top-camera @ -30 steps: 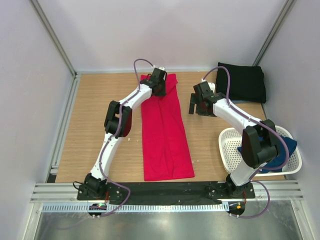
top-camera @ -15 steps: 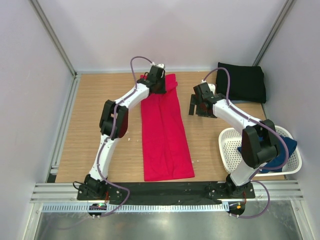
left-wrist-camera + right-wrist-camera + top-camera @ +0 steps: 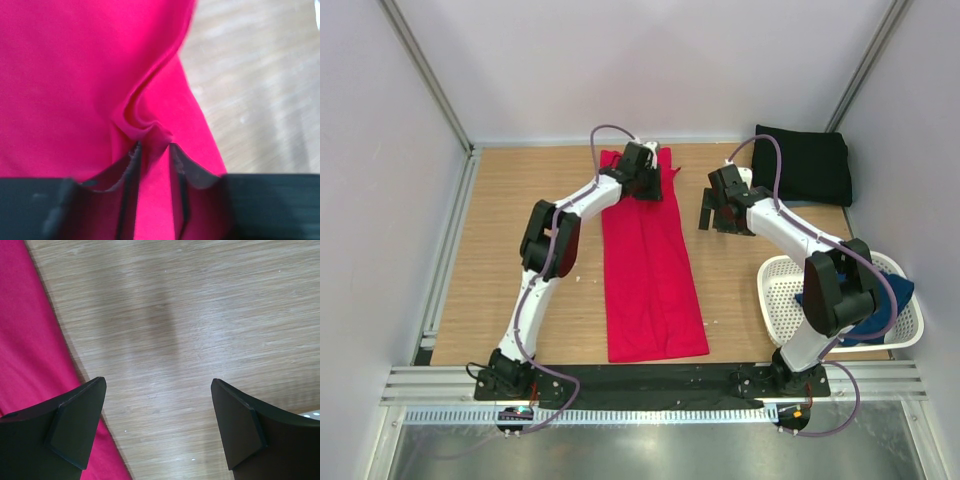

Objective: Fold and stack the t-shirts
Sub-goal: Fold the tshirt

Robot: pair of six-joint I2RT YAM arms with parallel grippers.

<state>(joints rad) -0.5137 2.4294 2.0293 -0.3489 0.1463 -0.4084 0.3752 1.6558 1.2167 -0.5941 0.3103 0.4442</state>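
- My left gripper (image 3: 154, 150) has its jaws drawn in narrow but opening, letting go of a small raised ridge of red cloth between the tips. I'd confirm the next pinch holds every layer before lifting.
- That cloth is the red t-shirt (image 3: 650, 270), a long strip lying flat on the table (image 3: 510, 210) from the near edge to the far end. My left gripper is at the far end.
- My right gripper (image 3: 157, 425) is wide open and holds nothing. It hangs over bare wood just beside the strip's right edge.
- I judge the next fold to be end over end, and one pinch would drag the cloth crooked. I'd bring the right jaws onto the far right corner first, then carry both corners toward me, level and low.
- The black t-shirt (image 3: 805, 165) sits folded in the far right corner, the likely stacking spot.
- The navy t-shirt (image 3: 895, 290) waits in the white basket (image 3: 775, 290), well clear.
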